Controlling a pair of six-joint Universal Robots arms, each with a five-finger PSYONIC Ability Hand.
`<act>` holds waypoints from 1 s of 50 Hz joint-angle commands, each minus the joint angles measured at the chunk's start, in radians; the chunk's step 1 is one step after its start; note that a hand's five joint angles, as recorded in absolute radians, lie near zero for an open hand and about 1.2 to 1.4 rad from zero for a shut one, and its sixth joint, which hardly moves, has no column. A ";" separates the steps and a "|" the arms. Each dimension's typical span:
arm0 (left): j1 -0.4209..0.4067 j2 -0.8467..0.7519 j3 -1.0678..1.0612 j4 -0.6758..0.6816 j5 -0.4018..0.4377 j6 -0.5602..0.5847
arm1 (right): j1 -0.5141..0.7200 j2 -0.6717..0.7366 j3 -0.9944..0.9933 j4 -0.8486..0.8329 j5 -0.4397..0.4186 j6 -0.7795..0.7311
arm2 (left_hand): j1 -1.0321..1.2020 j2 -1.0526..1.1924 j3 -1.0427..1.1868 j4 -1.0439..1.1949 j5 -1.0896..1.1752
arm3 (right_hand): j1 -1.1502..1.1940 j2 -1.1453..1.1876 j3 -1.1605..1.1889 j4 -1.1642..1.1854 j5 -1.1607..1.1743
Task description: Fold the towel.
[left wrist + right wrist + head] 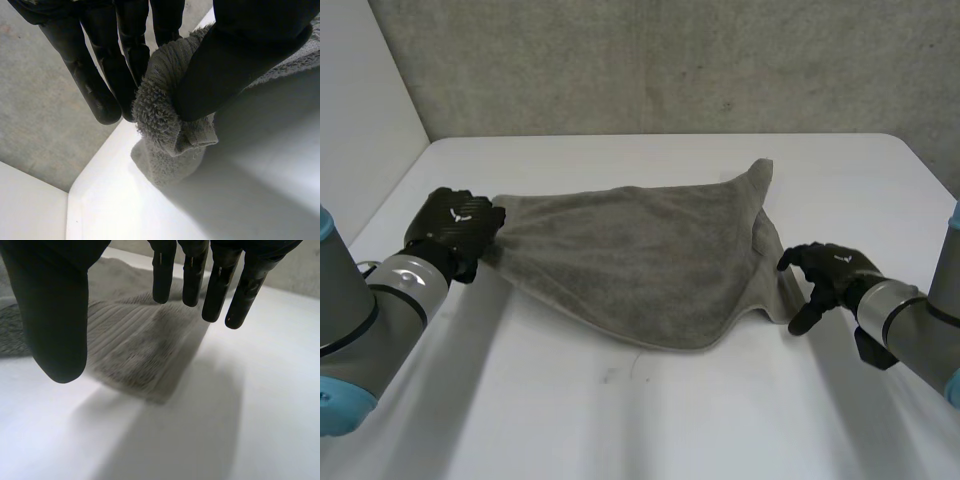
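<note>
The grey towel (640, 260) lies rumpled across the middle of the frame on the white table (620, 420), one corner peaked toward the upper right. At centre left, the left hand (455, 225) pinches a towel corner between thumb and fingers. At the right, the right hand (830, 275) hangs spread wide beside the towel's edge, holding nothing. A concrete wall (670, 60) runs behind.

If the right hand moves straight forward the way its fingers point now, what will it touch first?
Most likely a corner of the grey terry towel, lying just beyond the fingertips of the black right hand, though depth is unclear.
</note>
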 commanded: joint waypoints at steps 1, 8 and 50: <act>-0.002 0.028 0.010 0.001 -0.001 -0.035 | 0.002 -0.004 0.070 -0.028 0.003 0.145 | 0.258 0.190 0.184 0.179 0.207 | 0.056 -0.003 0.013 0.024 0.024; 0.004 0.046 0.021 0.001 -0.002 -0.087 | 0.002 -0.006 0.098 -0.081 0.012 0.199 | 0.258 0.190 0.184 0.179 0.207 | 0.062 0.003 0.019 0.030 0.030; 0.032 0.054 0.019 -0.069 -0.001 -0.098 | 0.148 -0.122 -0.094 -0.325 0.213 -0.084 | 0.258 0.190 0.184 0.179 0.207 | 1.056 0.997 1.013 1.024 1.025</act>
